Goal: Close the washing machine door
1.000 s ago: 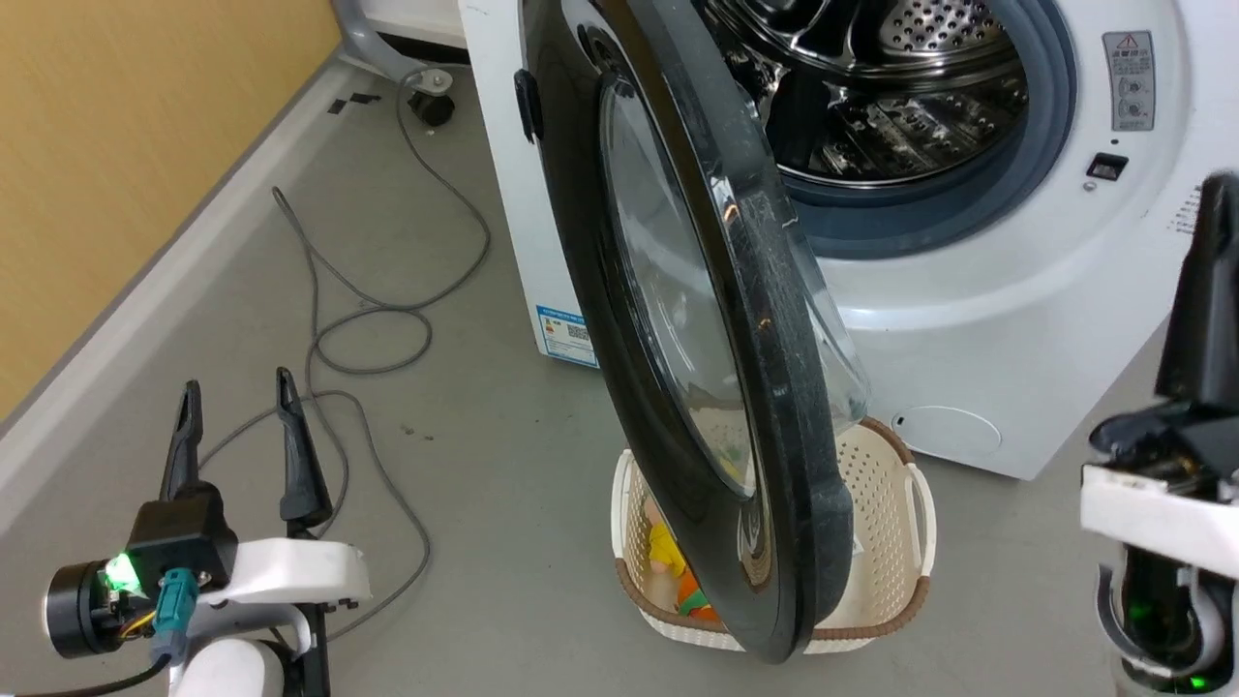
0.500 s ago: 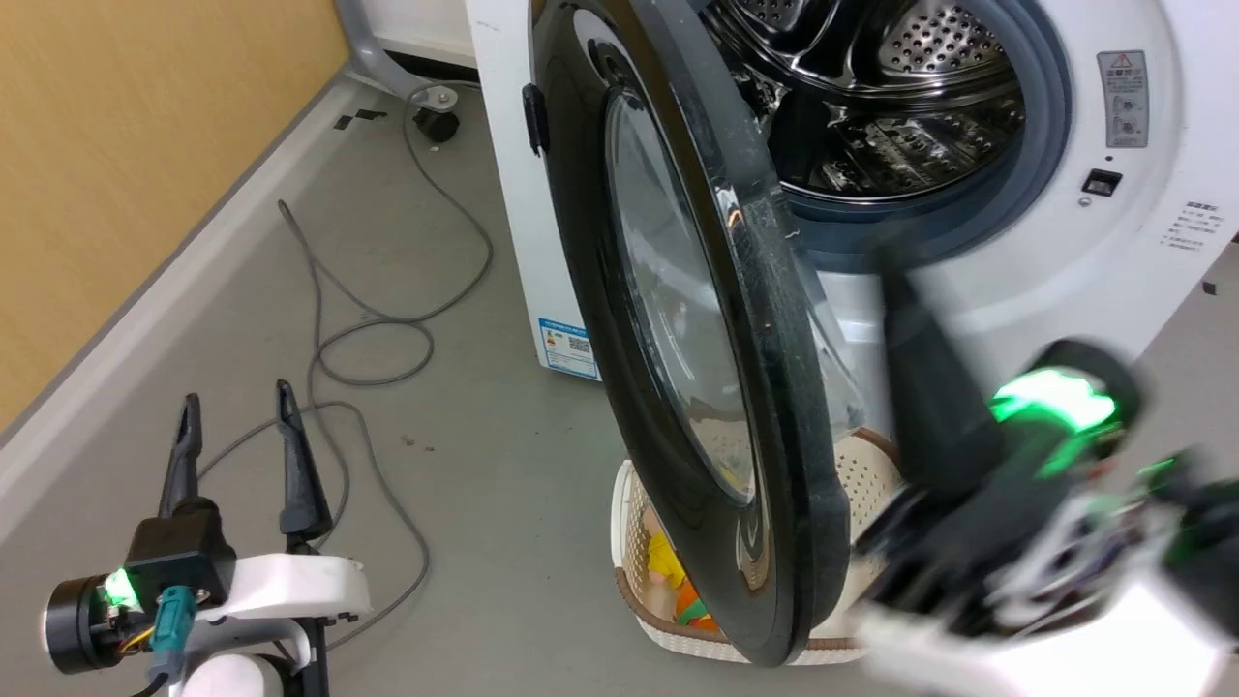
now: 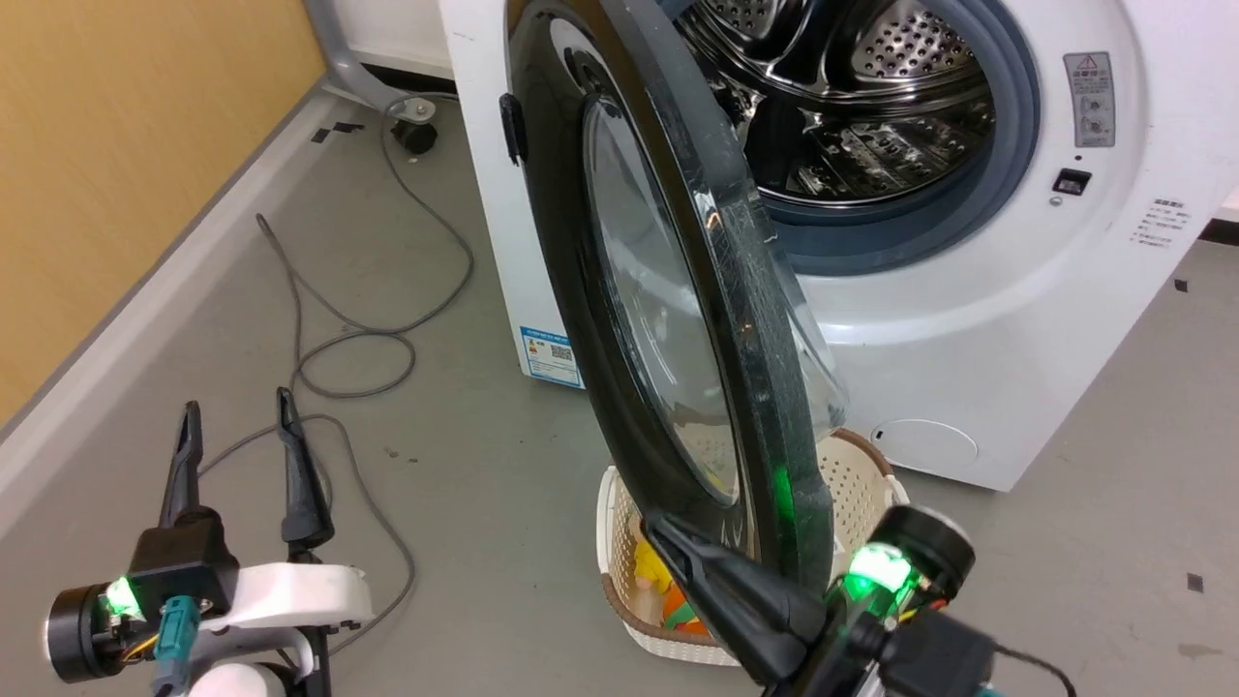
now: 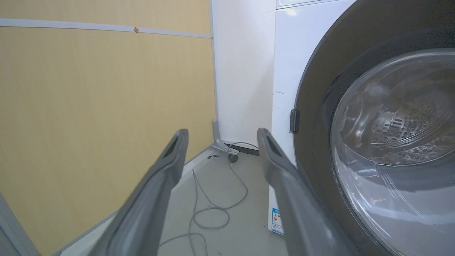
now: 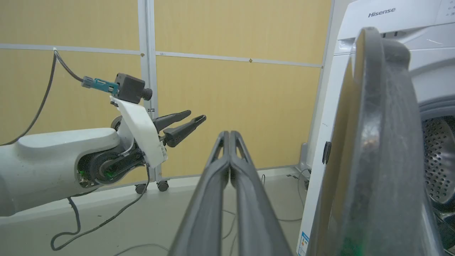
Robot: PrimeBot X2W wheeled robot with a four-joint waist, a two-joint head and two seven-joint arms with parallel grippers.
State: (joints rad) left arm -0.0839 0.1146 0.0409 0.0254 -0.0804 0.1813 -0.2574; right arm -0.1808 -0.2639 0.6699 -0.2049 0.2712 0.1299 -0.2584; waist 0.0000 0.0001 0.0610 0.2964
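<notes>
One component is acted on: the washing machine door (image 3: 668,319). It stands wide open, swung well out from the front of the washing machine (image 3: 968,319), and the head view meets it almost edge-on. Its hinged edge is at the machine's left side. Its free edge points toward the robot and hangs over a cream perforated laundry basket (image 3: 861,465) on the floor. The bulging glass bowl faces the steel drum (image 3: 871,87), and the flat outer face looks toward the robot's left.

The right gripper (image 3: 668,537) is the nearer effector. Its two fingers are pressed together with nothing between them, as the right wrist view confirms. There the fingers run roughly along the door's plane, with the door (image 5: 384,160) immediately to their right. The gripper sits low, beside the free edge on the outer-face side. The frames do not settle whether it touches the rim.

The left gripper (image 3: 237,402) is well apart from the door, low at the robot's left, with its fingers spread and empty above a grey cable (image 3: 339,329).

Judgement: the door lies to the right of the right gripper, so a sideways push to the right near the free edge should swing it toward the drum mouth
</notes>
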